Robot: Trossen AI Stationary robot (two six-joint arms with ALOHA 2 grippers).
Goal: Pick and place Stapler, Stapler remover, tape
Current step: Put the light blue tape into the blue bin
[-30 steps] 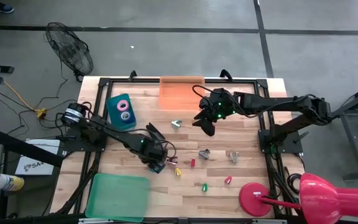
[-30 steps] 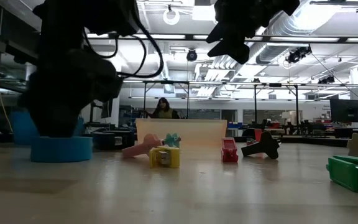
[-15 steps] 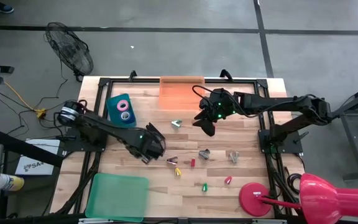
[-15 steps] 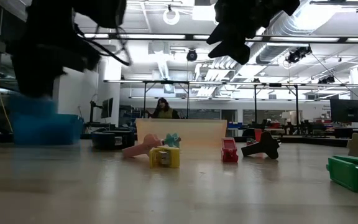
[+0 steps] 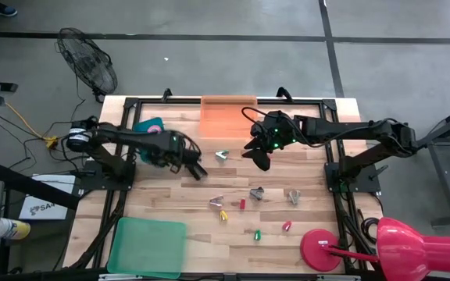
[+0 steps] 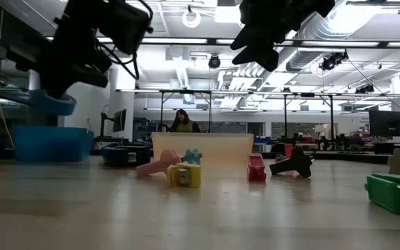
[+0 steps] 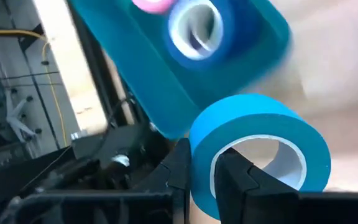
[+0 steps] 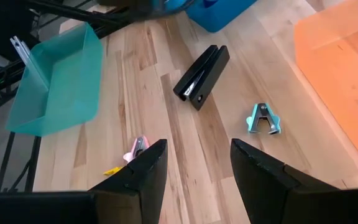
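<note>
My left gripper (image 5: 165, 146) hangs over the blue bin (image 5: 147, 126) at the table's far left, shut on a blue tape roll (image 7: 260, 149). The arm hides that roll in the high view; the low view shows it in the air (image 6: 47, 104). A pink roll (image 7: 151, 5) and a darker ring (image 7: 197, 28) lie inside the bin. The black stapler (image 5: 195, 168) lies flat on the wood beside the bin, and also shows in the right wrist view (image 8: 201, 76). A teal staple remover (image 8: 263, 118) rests near it. My right gripper (image 5: 258, 156) hovers open at centre-far. My left gripper holds the blue tape roll by its ring wall (image 7: 201, 163), one finger (image 7: 235, 180) inside the centre hole and the other finger (image 7: 179, 174) outside. The roll is lifted clear, hanging below the fingers over the blue bin's edge (image 7: 166, 93).
Several small coloured staple removers (image 5: 241, 204) are scattered over the table's middle. An orange bin (image 5: 229, 113) stands at the far edge, a green bin (image 5: 151, 246) at the near-left corner, and a red lamp (image 5: 397, 246) at the near right. A person (image 6: 181, 119) shows far off.
My left gripper has risen from the table's middle and swung toward the far-left, carrying the blue tape roll from table level up clear to above the blue bin. The stapler, in view before, still shows.
</note>
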